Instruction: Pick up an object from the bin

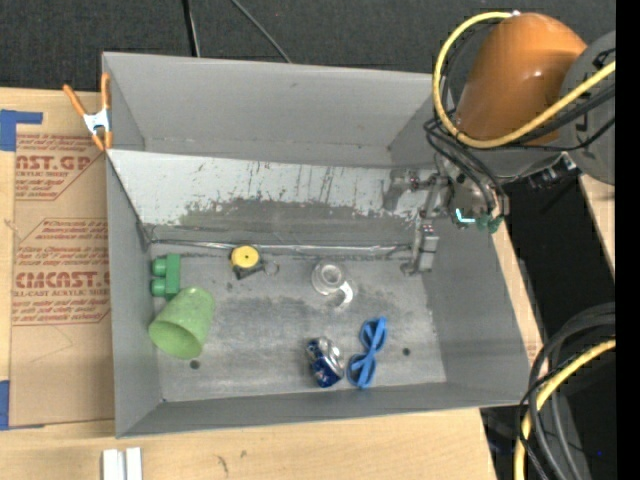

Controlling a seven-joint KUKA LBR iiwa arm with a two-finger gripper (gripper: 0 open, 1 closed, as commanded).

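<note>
Camera view. Risk: the hand [425,248], up-right of the clear plastic piece [331,280] and well apart from it, may scrape the grey bin [300,98] wall or close on nothing; the clear piece looks slippery. Hand: opening cannot be told; nothing seen held.

Six small things spread across the bin [250,108], with the gripper [424,253] at the rear right.

At the view's left a cup [182,322] lies on its side near the front. A studded block [165,275] sits just behind it, close to the left wall. A small disc [245,258] lies further right, near the back wall's foot. A small round piece [330,280] lies mid-floor, between the disc and the gripper. Toy glasses [369,352] lie at the front, right of centre, with a crumpled piece [323,362] just beside them on the left.
</note>
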